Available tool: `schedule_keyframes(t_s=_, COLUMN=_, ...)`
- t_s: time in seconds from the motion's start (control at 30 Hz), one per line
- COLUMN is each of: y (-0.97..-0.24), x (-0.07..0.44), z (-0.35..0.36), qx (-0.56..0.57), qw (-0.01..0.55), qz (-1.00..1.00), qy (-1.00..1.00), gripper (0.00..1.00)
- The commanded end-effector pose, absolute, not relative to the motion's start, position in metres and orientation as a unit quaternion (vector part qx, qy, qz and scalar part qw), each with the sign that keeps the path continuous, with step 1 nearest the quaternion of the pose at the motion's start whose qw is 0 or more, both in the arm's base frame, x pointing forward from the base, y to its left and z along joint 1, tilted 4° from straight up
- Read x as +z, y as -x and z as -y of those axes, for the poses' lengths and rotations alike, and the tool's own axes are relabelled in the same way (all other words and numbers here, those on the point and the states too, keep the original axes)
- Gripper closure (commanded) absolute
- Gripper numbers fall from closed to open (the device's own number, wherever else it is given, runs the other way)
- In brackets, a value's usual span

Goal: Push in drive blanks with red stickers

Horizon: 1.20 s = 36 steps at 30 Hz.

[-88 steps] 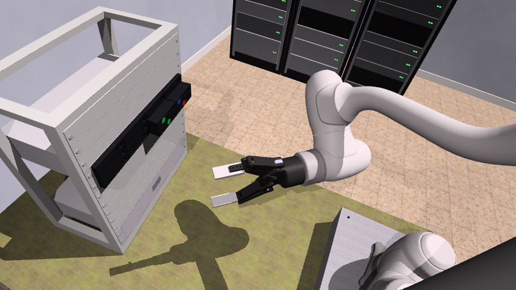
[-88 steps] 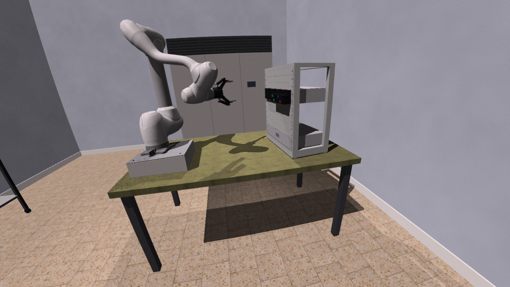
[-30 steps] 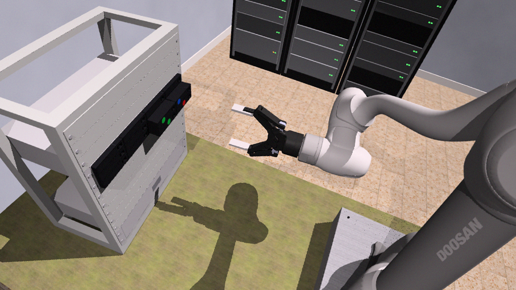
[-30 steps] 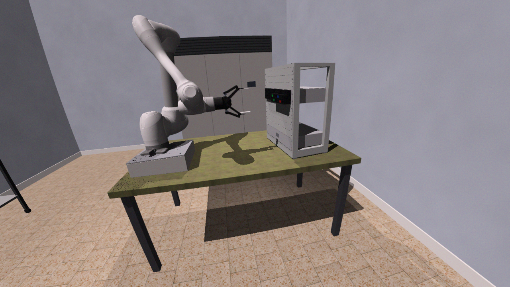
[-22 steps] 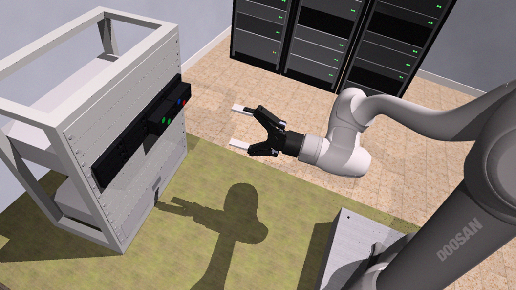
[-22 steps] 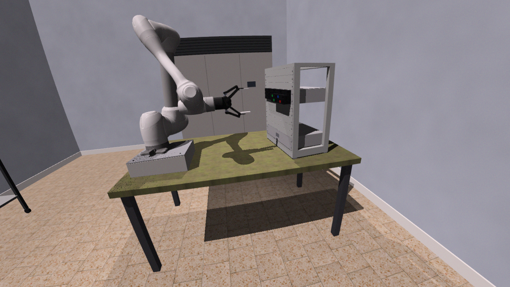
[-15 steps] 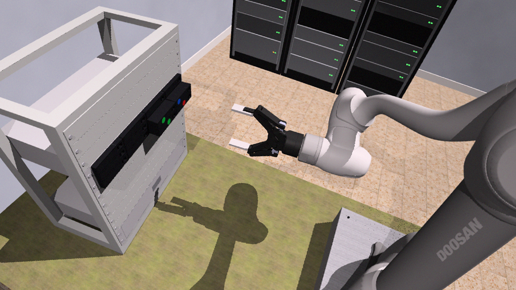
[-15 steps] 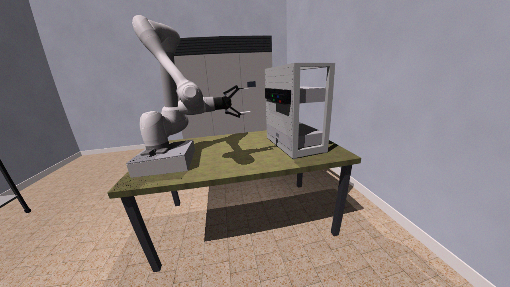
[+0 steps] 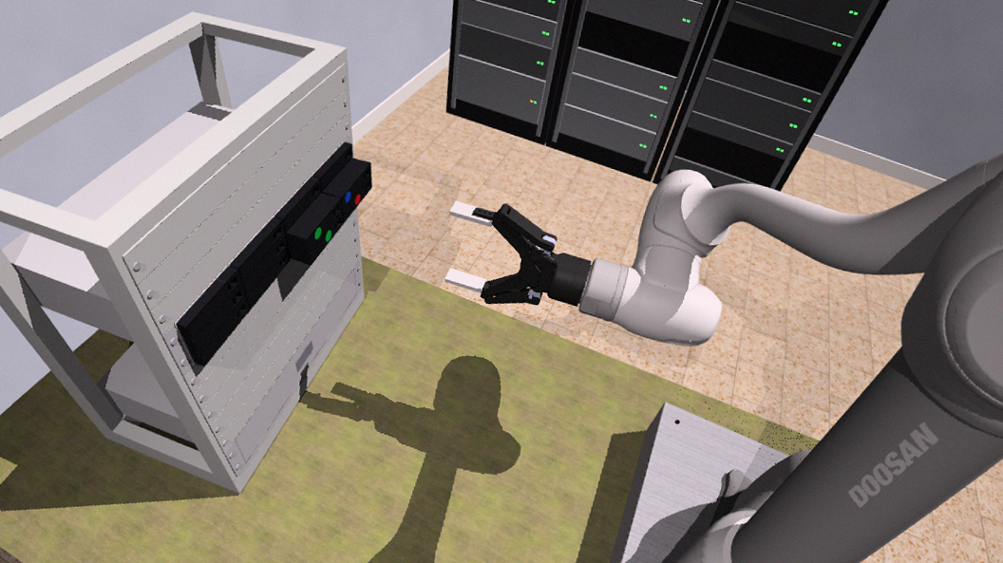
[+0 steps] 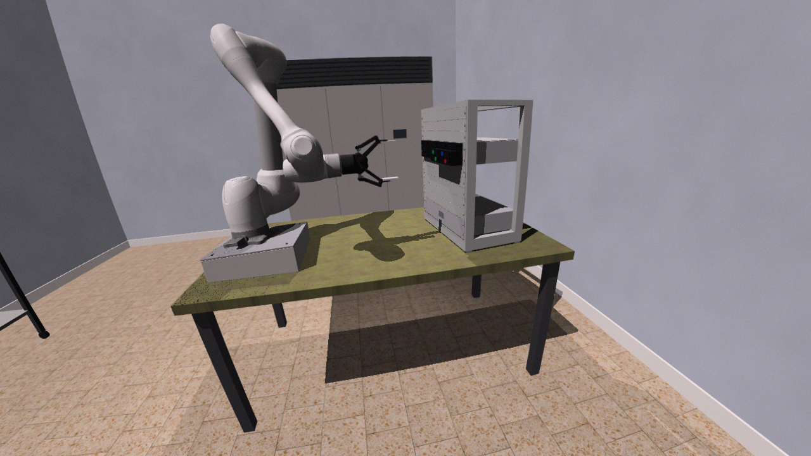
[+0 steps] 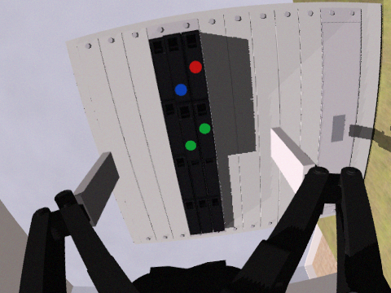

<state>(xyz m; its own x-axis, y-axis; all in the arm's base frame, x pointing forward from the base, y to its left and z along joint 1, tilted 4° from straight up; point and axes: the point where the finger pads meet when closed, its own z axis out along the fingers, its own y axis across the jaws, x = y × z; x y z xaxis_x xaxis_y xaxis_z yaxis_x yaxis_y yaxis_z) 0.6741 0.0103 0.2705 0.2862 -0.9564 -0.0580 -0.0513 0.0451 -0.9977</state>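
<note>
Gripper [image 9: 465, 245]: spread wide, nothing held, kept apart from the rack.
Rack [image 9: 149, 254]: set upright on the worktop [image 9: 390, 522].
Red-stickered blank [image 11: 195, 67]: sticking out of the rack's dark front strip.

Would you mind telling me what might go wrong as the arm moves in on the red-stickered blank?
1. The end effector is wide open; a spread finger could catch the blue-stickered blank right beside the red-stickered blank.
2. The blanks sit high on the rack, which stands loose on the table, so a hard push may slide or tip it.
</note>
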Motion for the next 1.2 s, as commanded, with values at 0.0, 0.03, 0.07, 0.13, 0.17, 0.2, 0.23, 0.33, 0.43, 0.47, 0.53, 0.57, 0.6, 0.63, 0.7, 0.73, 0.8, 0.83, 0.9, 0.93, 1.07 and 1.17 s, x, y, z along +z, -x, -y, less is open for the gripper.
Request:
schedule_keyframes(t_s=0.0, y=-0.674, x=0.271, z=-0.01, qx=-0.398, qw=0.569, qz=-0.446, qy=0.565, gripper=0.0)
schedule_keyframes(t_s=0.03, y=-0.674, x=0.271, z=-0.01, qx=-0.398, qw=0.569, qz=-0.446, qy=0.565, gripper=0.0)
schedule_keyframes(t_s=0.07, y=-0.674, x=0.271, z=-0.01, qx=-0.398, qw=0.569, qz=-0.446, qy=0.565, gripper=0.0)
schedule_keyframes(t_s=0.13, y=-0.674, x=0.271, z=-0.01, qx=-0.398, qw=0.569, qz=-0.446, qy=0.565, gripper=0.0)
schedule_keyframes(t_s=0.17, y=-0.674, x=0.271, z=-0.01, qx=-0.398, qw=0.569, qz=-0.446, qy=0.565, gripper=0.0)
schedule_keyframes(t_s=0.2, y=-0.674, x=0.271, z=-0.01, qx=-0.398, qw=0.569, qz=-0.446, qy=0.565, gripper=0.0)
schedule_keyframes(t_s=0.23, y=-0.674, x=0.271, z=-0.01, qx=-0.398, qw=0.569, qz=-0.446, qy=0.565, gripper=0.0)
schedule_keyframes(t_s=0.33, y=-0.674, x=0.271, z=-0.01, qx=-0.398, qw=0.569, qz=-0.446, qy=0.565, gripper=0.0)
schedule_keyframes(t_s=0.43, y=-0.674, x=0.271, z=-0.01, qx=-0.398, qw=0.569, qz=-0.446, qy=0.565, gripper=0.0)
schedule_keyframes(t_s=0.47, y=-0.674, x=0.271, z=-0.01, qx=-0.398, qw=0.569, qz=-0.446, qy=0.565, gripper=0.0)
schedule_keyframes(t_s=0.53, y=-0.674, x=0.271, z=-0.01, qx=-0.398, qw=0.569, qz=-0.446, qy=0.565, gripper=0.0)
schedule_keyframes(t_s=0.57, y=-0.674, x=0.271, z=-0.01, qx=-0.398, qw=0.569, qz=-0.446, qy=0.565, gripper=0.0)
schedule_keyframes(t_s=0.6, y=-0.674, x=0.271, z=-0.01, qx=-0.398, qw=0.569, qz=-0.446, qy=0.565, gripper=0.0)
schedule_keyframes(t_s=0.63, y=-0.674, x=0.271, z=-0.011, qx=-0.398, qw=0.569, qz=-0.446, qy=0.565, gripper=0.0)
schedule_keyframes(t_s=0.7, y=-0.675, x=0.271, z=-0.011, qx=-0.398, qw=0.569, qz=-0.446, qy=0.565, gripper=0.0)
schedule_keyframes(t_s=0.73, y=-0.676, x=0.271, z=-0.012, qx=-0.398, qw=0.569, qz=-0.446, qy=0.565, gripper=0.0)
schedule_keyframes(t_s=0.8, y=-0.678, x=0.271, z=-0.014, qx=-0.398, qw=0.569, qz=-0.446, qy=0.565, gripper=0.0)
schedule_keyframes(t_s=0.83, y=-0.679, x=0.271, z=-0.015, qx=-0.398, qw=0.569, qz=-0.446, qy=0.565, gripper=0.0)
schedule_keyframes(t_s=0.9, y=-0.682, x=0.271, z=-0.019, qx=-0.398, qw=0.569, qz=-0.446, qy=0.565, gripper=0.0)
schedule_keyframes(t_s=0.93, y=-0.684, x=0.271, z=-0.02, qx=-0.398, qw=0.569, qz=-0.446, qy=0.565, gripper=0.0)
schedule_keyframes(t_s=1.07, y=-0.688, x=0.271, z=-0.025, qx=-0.398, qw=0.569, qz=-0.446, qy=0.565, gripper=0.0)
schedule_keyframes(t_s=1.17, y=-0.697, x=0.272, z=-0.034, qx=-0.398, qw=0.569, qz=-0.446, qy=0.565, gripper=0.0)
